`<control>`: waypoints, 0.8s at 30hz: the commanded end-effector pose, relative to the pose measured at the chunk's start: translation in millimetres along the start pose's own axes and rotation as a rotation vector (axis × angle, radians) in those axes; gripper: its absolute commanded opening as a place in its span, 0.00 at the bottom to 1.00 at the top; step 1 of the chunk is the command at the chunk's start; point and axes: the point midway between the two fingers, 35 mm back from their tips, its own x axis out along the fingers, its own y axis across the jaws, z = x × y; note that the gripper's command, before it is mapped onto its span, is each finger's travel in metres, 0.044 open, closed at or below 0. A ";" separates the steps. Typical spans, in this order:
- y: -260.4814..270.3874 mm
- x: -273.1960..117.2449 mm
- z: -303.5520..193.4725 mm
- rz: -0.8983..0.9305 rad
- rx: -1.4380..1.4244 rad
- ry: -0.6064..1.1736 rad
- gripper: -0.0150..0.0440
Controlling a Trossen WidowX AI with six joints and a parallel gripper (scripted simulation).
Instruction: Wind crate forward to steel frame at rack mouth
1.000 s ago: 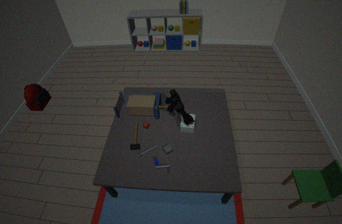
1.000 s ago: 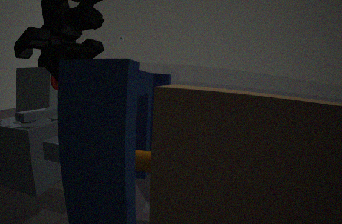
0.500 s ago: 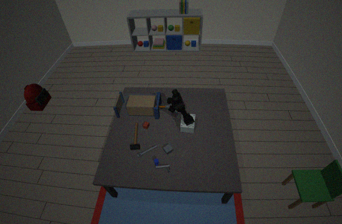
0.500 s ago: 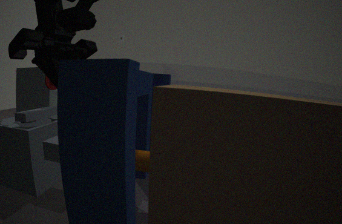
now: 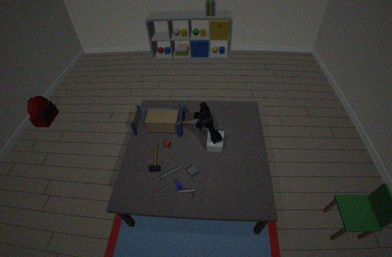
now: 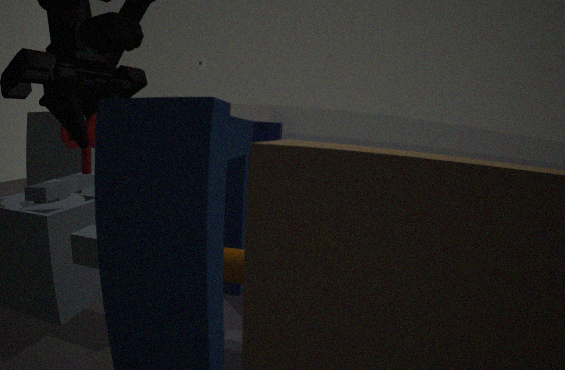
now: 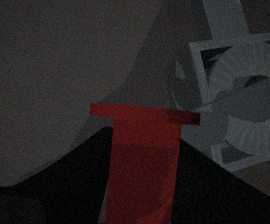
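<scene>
My gripper [image 6: 81,142] [image 7: 136,139] is shut on the red winch handle [image 6: 86,162] [image 7: 143,170], whose shaft points down. The grey winch [image 5: 193,122] [image 6: 16,250] [image 7: 261,125] is right of the handle in the wrist view. The handle's lower end is near the height of the winch top; whether it touches or enters the round hole cannot be told. The tan crate [image 5: 162,116] [image 6: 386,250] sits flat, with a narrow gap between its front and the blue frame [image 5: 180,130] [image 6: 156,225]. The orange strap [image 5: 186,122] [image 6: 234,265] shows in that gap.
Clear panels [image 6: 411,125] stand beside the crate. A blue-edged end frame [image 5: 136,119] is at its far end. A red block [image 5: 167,143], a mallet [image 5: 155,153], a wrench [image 5: 168,173], a grey block [image 5: 192,170] and a blue piece [image 5: 179,186] lie on the bench [image 5: 233,180].
</scene>
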 end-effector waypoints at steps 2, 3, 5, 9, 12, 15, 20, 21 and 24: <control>-6.0 -2.6 -8.7 -0.013 0.008 0.017 0.25; -6.9 -3.1 -9.7 -0.013 0.008 0.017 0.25; -8.2 -3.9 -11.3 -0.013 0.008 0.017 0.25; -11.0 -5.5 -14.5 -0.014 0.008 0.017 0.25; -13.0 -6.6 -16.7 -0.014 0.008 0.017 0.25; -15.5 -7.8 -19.1 -0.014 0.008 0.017 0.25; -19.3 -9.6 -22.6 -0.015 0.008 0.017 0.25; -20.3 -10.0 -23.5 -0.015 0.008 0.018 0.25; -22.6 -11.0 -25.4 -0.015 0.008 0.018 0.25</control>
